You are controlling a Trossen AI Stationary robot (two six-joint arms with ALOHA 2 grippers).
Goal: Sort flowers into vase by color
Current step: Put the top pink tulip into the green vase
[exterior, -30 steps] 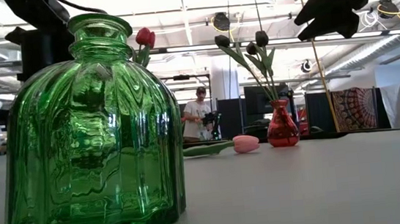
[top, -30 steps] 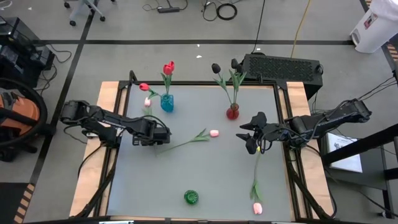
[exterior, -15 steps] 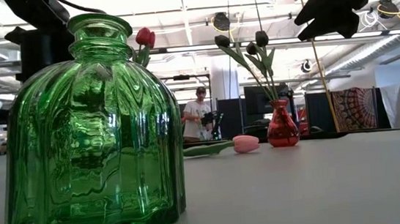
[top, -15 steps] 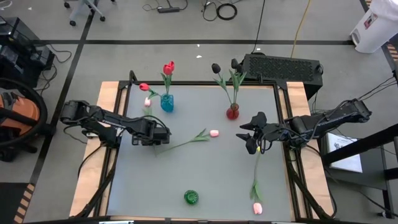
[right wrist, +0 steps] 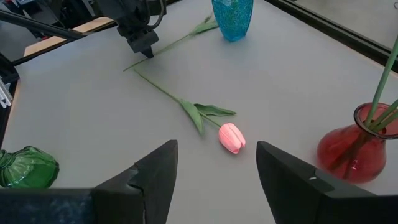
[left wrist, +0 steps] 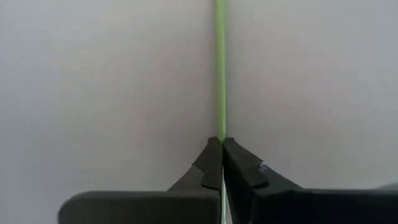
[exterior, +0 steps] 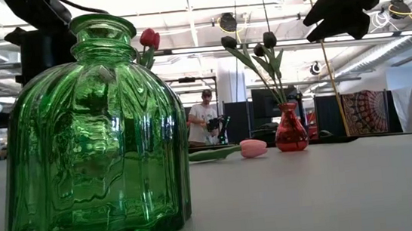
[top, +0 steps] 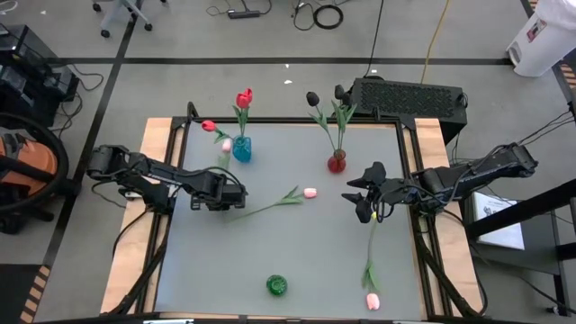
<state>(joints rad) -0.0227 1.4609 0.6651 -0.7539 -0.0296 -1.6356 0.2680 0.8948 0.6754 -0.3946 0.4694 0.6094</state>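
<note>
Now nearest the camera, the green vase [top: 276,286] is sitting empty at the front edge of the worktop [top: 306,252], with a pink tulip [top: 372,301] lying just off to its right, stem running up toward the right claw [top: 358,196]. That claw is hovering with fingers apart, holding nothing. Mid-worktop, the left claw [top: 236,201] is pinching together on the bare stem tip of a second pink tulip [top: 310,193], which is lying flat. Farther back, the red vase [top: 337,162] is holding black tulips [top: 312,98] and the blue vase [top: 241,148] is holding red tulips [top: 244,97], with a pink bud showing beside it. Risk: the grip is sitting at the very end of a thin stem, so the heavy head is likely drooping or swinging on lift, slipping out, or missing the green vase's narrow neck.
</note>
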